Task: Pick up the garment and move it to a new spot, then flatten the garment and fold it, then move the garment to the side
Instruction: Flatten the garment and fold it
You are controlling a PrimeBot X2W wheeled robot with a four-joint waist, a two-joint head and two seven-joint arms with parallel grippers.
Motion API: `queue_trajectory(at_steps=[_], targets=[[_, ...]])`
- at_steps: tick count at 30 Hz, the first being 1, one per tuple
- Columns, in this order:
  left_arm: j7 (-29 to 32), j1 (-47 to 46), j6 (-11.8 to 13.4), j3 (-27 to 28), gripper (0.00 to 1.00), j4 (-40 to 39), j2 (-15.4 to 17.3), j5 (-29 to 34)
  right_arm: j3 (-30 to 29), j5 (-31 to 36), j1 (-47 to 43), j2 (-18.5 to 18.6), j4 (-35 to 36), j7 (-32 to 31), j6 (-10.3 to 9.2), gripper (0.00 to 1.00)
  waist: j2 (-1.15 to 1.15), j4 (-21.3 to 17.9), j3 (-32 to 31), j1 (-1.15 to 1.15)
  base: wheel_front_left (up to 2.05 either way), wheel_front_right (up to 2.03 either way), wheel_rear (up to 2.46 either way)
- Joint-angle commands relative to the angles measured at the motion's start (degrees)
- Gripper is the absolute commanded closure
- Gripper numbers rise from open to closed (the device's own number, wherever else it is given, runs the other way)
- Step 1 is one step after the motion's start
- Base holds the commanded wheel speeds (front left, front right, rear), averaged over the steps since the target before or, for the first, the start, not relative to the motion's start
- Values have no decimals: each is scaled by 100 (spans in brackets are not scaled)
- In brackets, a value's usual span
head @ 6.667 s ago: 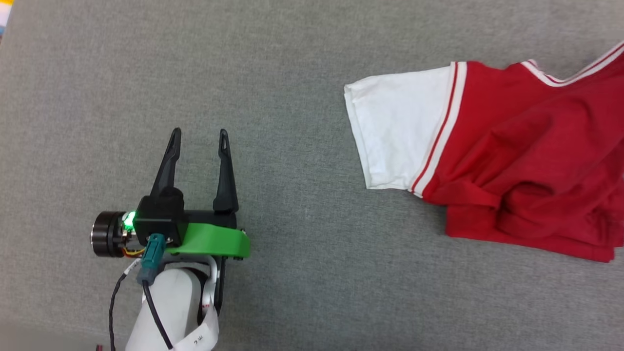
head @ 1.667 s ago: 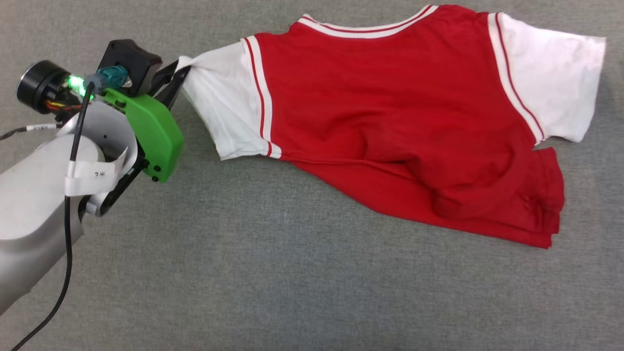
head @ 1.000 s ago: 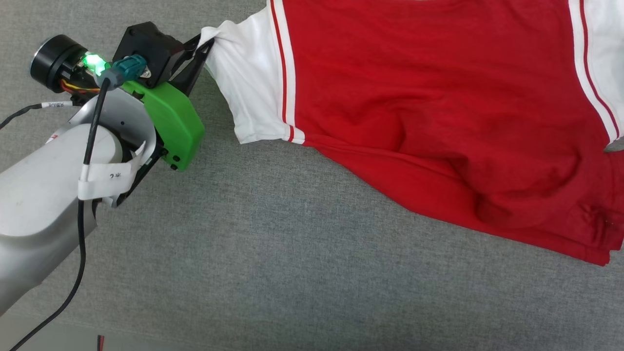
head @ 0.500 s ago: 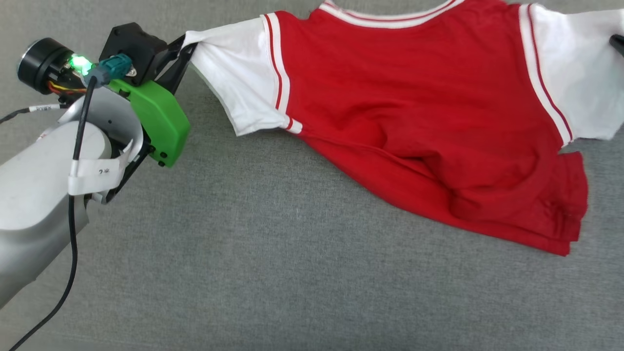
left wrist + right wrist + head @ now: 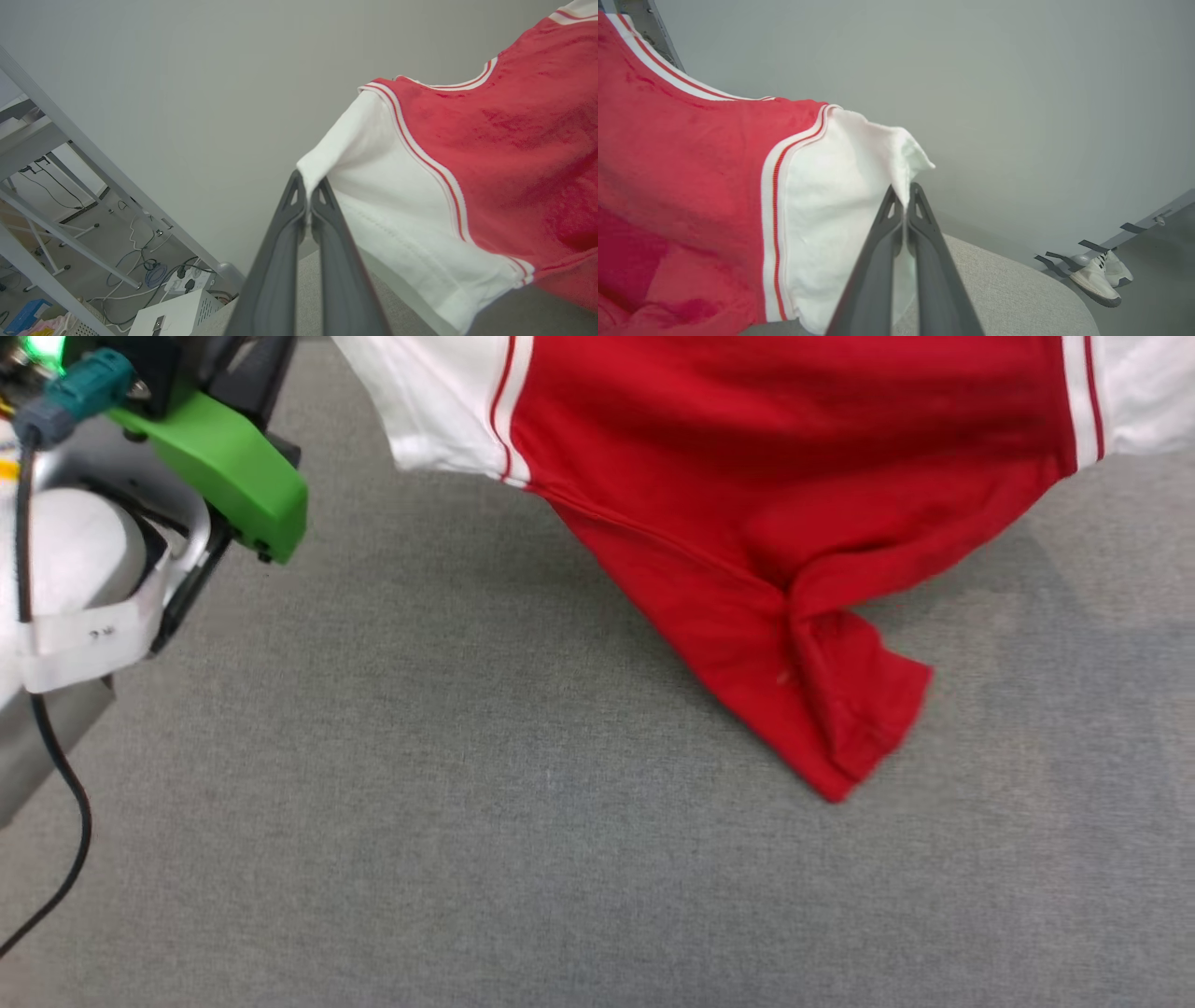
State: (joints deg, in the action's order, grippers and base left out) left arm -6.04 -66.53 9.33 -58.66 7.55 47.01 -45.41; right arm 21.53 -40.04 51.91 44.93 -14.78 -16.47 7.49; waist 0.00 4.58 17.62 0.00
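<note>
The garment (image 5: 766, 476), a red T-shirt with white sleeves, hangs lifted across the top of the head view, its hem corner trailing down to the grey surface. My left gripper (image 5: 308, 196) is shut on the edge of one white sleeve (image 5: 397, 224). My right gripper (image 5: 904, 196) is shut on the edge of the other white sleeve (image 5: 840, 196). In the head view the left wrist's green bracket (image 5: 224, 467) sits at the upper left beside the shirt; its fingertips are cut off by the frame's top edge.
A grey fabric surface (image 5: 467, 821) spreads under the shirt. The left wrist view takes in a pale wall, metal frame legs (image 5: 93, 196), cables and a white box (image 5: 173, 312) on the floor. A pair of white shoes (image 5: 1099, 275) lies beyond the surface's rounded edge.
The right gripper has shut on the far white sleeve. Both arms have lifted the shirt, so its body now hangs off the surface with only the hem corner trailing. The head view has shifted.
</note>
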Motion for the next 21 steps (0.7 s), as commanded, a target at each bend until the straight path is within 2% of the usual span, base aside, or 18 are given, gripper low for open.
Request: queue_trajectory(at_steps=[1,11,21], targets=[[-56,-165,49,62,100,-22,56,59,-92,59,98,4,48,89,0,100,0,-174,-294,0,0,0,0],[46,-942,-87,273,100,24,-81,166,-568,397,504,-132,350,148,0,100,0,-271,-349,0,0,0,0],[161,-2131,-384,529,100,702,-585,212,-520,887,1718,-363,33,-18,0,100,0,-380,486,0,0,0,0]])
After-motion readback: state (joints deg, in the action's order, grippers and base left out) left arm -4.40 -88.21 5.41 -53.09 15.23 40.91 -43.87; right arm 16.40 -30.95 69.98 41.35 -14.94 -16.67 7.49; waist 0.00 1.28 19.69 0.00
